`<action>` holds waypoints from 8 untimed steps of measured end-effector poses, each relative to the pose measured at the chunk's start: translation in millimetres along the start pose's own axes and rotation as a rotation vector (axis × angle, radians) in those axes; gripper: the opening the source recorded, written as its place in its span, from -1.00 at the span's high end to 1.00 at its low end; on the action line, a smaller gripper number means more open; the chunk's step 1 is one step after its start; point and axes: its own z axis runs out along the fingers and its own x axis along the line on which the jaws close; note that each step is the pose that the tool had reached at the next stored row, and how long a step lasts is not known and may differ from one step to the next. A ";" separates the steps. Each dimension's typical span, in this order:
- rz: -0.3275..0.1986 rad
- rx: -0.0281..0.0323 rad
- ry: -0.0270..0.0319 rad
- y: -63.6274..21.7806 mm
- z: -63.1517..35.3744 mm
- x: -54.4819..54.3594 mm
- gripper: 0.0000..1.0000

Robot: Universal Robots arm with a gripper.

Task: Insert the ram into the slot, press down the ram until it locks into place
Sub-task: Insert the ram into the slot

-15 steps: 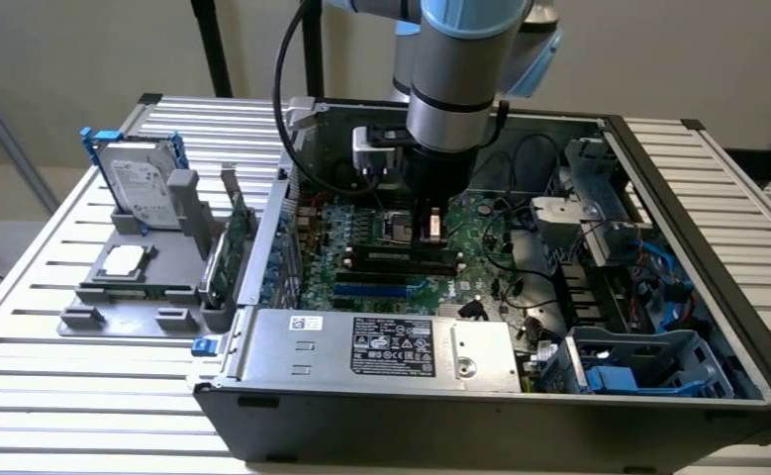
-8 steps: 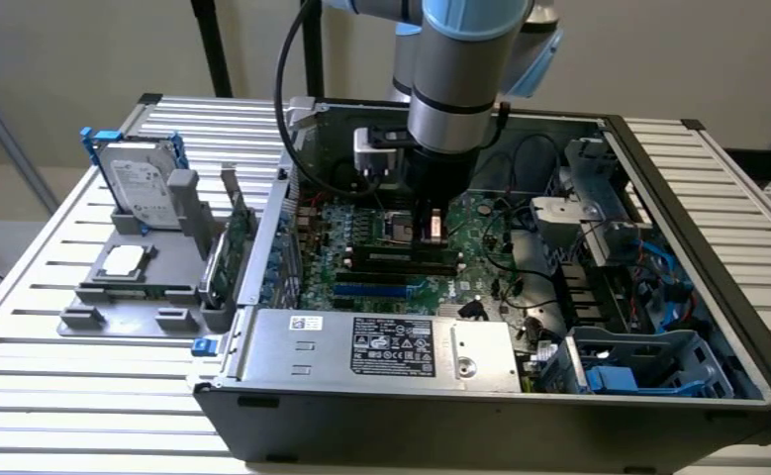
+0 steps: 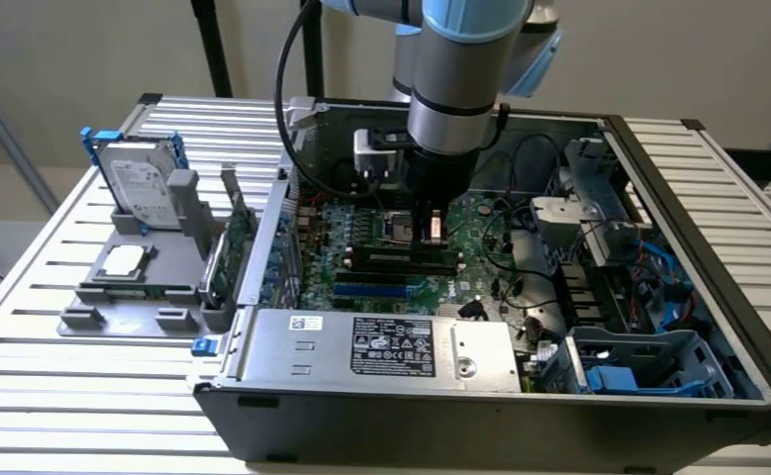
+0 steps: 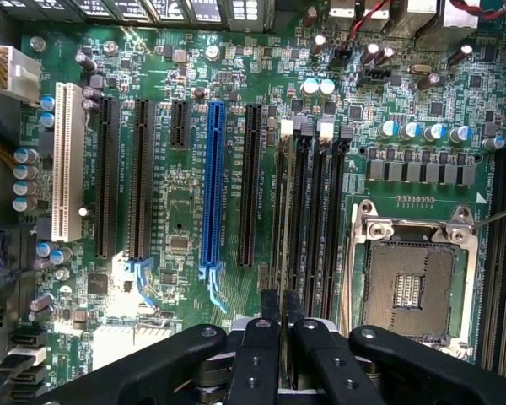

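Green ram (image 3: 405, 256) held edge-on by the gripper (image 4: 282, 302) at the black slot (image 4: 290, 219) on the motherboard.
Jaws narrow, clamping its top edge; chips and label indistinct; fingers (image 4: 268, 325) hide one end.

Worktop (image 3: 81, 386): slatted pale metal, by which the open computer case (image 3: 491, 426) is carried.
Hard drive (image 3: 141, 188): stood upright in a blue bracket (image 3: 91, 139) on a grey fixture (image 3: 121, 297).
Blue slot (image 4: 212, 181): mounted on the green motherboard (image 4: 177, 228).
CPU socket (image 4: 409, 283): framed in metal.
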 end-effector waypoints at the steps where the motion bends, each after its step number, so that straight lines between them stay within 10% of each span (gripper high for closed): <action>1: 0.000 -0.0001 0.0001 0.0 0.1 0.0 0.74; 8: 0.000 0.0000 0.0000 -0.4 1.9 0.0 0.74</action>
